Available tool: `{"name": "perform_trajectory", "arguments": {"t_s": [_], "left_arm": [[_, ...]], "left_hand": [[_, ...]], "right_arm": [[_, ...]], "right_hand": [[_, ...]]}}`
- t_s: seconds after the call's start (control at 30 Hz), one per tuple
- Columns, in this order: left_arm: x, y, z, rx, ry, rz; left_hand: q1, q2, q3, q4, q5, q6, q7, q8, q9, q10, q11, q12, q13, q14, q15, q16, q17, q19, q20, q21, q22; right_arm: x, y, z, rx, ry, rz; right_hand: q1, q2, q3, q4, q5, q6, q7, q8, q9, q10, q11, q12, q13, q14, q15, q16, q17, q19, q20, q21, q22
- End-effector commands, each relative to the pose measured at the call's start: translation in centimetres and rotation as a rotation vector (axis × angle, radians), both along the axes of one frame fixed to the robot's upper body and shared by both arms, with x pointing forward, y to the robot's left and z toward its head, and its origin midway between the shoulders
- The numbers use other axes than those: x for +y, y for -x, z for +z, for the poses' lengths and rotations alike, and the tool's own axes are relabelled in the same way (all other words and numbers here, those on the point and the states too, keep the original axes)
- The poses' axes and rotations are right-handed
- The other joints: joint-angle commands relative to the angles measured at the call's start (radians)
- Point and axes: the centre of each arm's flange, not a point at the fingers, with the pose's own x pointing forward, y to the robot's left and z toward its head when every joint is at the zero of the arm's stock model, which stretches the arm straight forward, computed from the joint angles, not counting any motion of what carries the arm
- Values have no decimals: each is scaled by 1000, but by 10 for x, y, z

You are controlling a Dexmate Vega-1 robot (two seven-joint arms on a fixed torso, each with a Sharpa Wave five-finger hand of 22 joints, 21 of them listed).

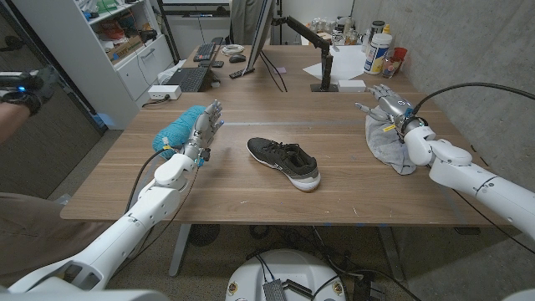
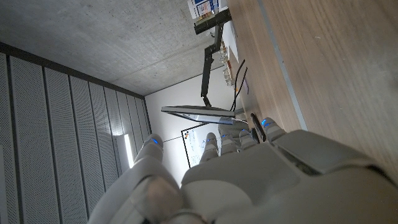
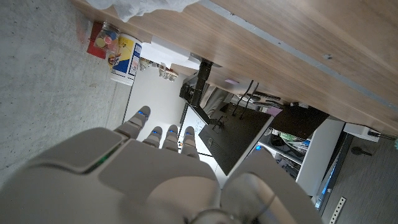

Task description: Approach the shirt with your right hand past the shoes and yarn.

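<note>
- The shirt (image 1: 389,143), a soft, light, crumpled heap near the table's (image 1: 351,201) right edge, should bunch easily; a raised fold suits grasping.
- The right hand (image 1: 386,104) hovers above it, fingers apart, holding nothing.

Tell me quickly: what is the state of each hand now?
Left hand: open, holding nothing, beside the yarn.
Right hand: open, holding nothing, over the shirt.

Even, bright indoor light, soft shadows, sharp focus, slight wide-angle edge distortion.
</note>
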Motion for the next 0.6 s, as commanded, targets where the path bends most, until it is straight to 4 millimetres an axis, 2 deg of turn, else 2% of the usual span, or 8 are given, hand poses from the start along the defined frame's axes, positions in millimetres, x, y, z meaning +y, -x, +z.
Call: {"name": "perform_trajectory", "arguments": {"t_s": [0.03, 0.6], "left_arm": [[0, 2, 1, -4, -2, 3], [-2, 2, 2, -3, -5, -2]], "left_hand": [[-5, -3, 0, -5, 2, -3, 7, 5, 3, -6, 6, 2, 4, -14, 2, 6, 4, 2, -2, 5, 3], [-5, -2, 1, -6, 2, -2, 6, 5, 3, -2, 6, 3, 4, -13, 2, 6, 4, 2, -3, 5, 3]], "right_arm": [[-14, -7, -6, 21, -27, -37], [-35, -12, -14, 32, -73, -75]], "right_hand": [[6, 2, 3, -3, -1, -2, -4, 3, 3, -2, -4, 7, 2, -33, -30, 4, 2, 4, 4, -3, 3], [8, 5, 3, -5, -1, -3, -7, 3, 3, -3, -7, 7, 2, -29, -29, 6, 2, 8, 5, -6, 3]]}}
